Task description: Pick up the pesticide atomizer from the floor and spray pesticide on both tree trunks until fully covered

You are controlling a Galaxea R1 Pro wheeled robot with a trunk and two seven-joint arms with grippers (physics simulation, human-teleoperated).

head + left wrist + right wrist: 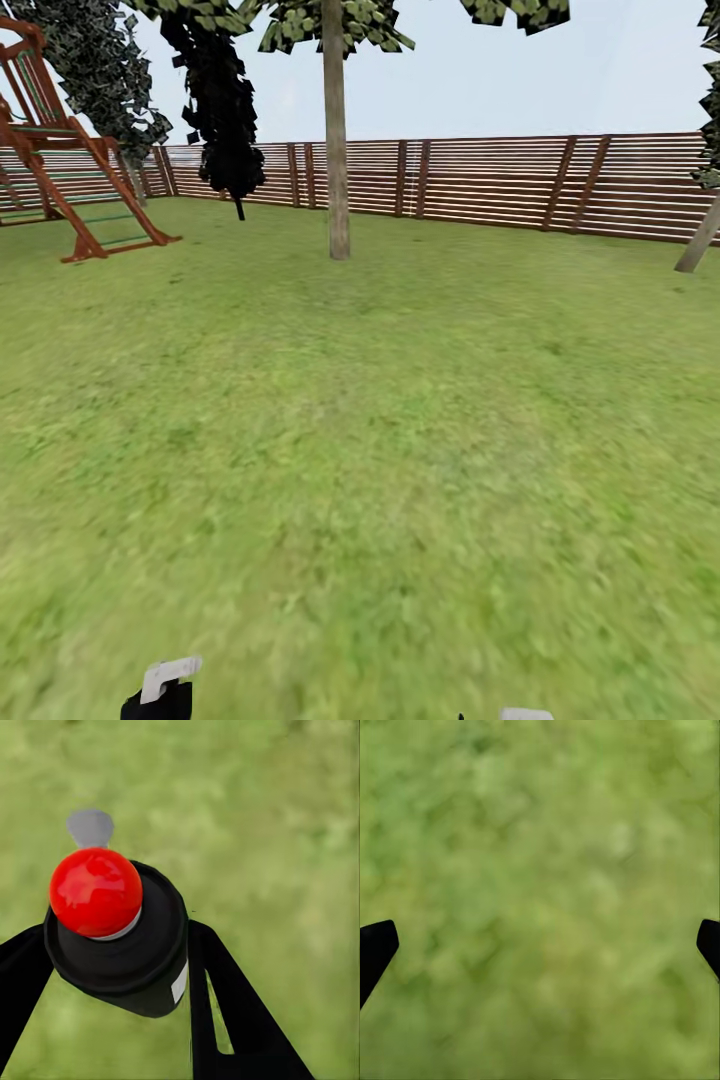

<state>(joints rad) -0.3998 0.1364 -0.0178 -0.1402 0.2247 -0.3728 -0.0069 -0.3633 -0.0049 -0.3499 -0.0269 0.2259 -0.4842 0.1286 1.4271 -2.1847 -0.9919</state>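
The pesticide atomizer (120, 945), a dark bottle with a red ball top (96, 891) and a grey nozzle, sits between the black fingers of my left gripper (120, 971), which is shut on it over grass. Black and pale grey parts of my grippers peek up at the head view's lower edge (160, 692). One tree trunk (336, 150) rises straight ahead across the lawn, slim and grey-tan. A second trunk (699, 240) leans at the far right edge. My right gripper (540, 945) is open, fingertips far apart, with only grass between them.
A brown slat fence (500, 185) closes the lawn's far side. A red wooden playset (60, 150) stands at the far left, with a dark conifer (225, 100) beside it. Open grass (360, 450) stretches between me and the trees.
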